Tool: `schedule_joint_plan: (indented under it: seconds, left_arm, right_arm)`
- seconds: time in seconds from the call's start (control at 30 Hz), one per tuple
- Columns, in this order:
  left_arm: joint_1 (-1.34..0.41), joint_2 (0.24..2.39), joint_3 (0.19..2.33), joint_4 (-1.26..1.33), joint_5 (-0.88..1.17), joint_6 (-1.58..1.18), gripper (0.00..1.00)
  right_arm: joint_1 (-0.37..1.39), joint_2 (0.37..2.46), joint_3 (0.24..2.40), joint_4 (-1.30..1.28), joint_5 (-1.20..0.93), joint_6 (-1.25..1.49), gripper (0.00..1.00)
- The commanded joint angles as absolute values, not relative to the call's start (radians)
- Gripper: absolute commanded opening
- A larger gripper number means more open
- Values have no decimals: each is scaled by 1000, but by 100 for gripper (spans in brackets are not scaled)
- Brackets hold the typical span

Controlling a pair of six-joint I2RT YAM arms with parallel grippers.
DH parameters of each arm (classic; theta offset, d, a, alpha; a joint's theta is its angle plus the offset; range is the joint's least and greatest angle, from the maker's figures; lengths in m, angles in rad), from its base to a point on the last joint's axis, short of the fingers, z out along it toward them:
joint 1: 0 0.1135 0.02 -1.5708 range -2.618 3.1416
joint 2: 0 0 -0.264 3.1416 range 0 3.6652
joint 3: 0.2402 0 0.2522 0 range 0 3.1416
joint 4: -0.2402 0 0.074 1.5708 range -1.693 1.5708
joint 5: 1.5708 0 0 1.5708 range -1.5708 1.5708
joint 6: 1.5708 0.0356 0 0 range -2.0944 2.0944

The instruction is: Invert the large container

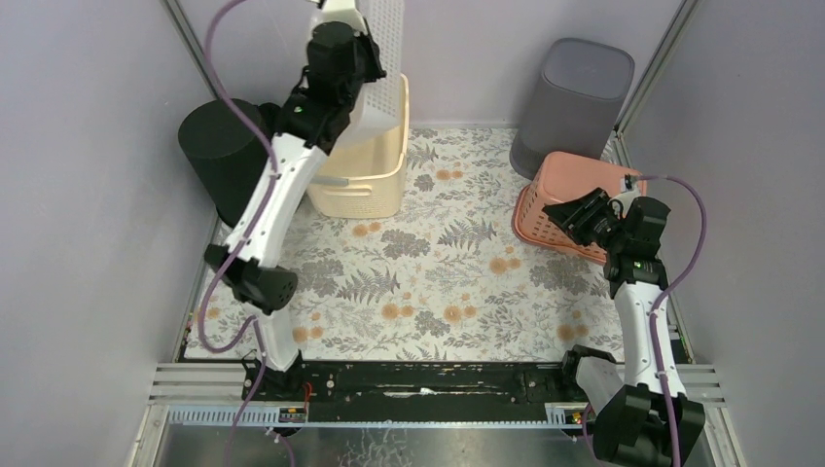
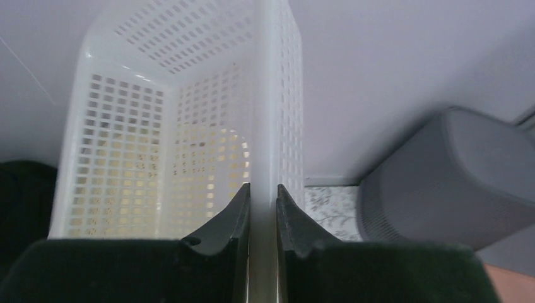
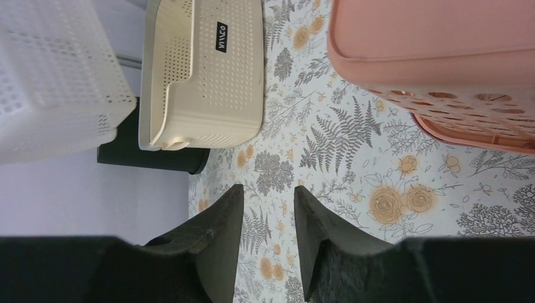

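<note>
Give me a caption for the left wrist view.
Left tool clamped on a wall of the white perforated basket, grey bin beyond.

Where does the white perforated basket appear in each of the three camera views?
Top external: the white perforated basket is at the top edge, by the cream basket.
Left wrist: the basket fills the left and centre, one wall pinched in the left gripper.
Right wrist: the basket is in the top-left corner.
Shared landmark: the floral mat.

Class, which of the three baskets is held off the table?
The white basket, clamped in the left gripper; the cream basket and pink basket sit on the table.
</note>
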State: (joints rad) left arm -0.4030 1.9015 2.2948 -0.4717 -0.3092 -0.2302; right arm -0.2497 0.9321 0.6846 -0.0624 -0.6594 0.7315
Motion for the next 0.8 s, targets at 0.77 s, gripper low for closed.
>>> schedule_joint_plan:
  seconds: [0.77]
  left_arm:
    - [-396, 1065, 1494, -104, 371, -959, 0]
  right_arm:
    - [-244, 756, 982, -370, -754, 652, 44]
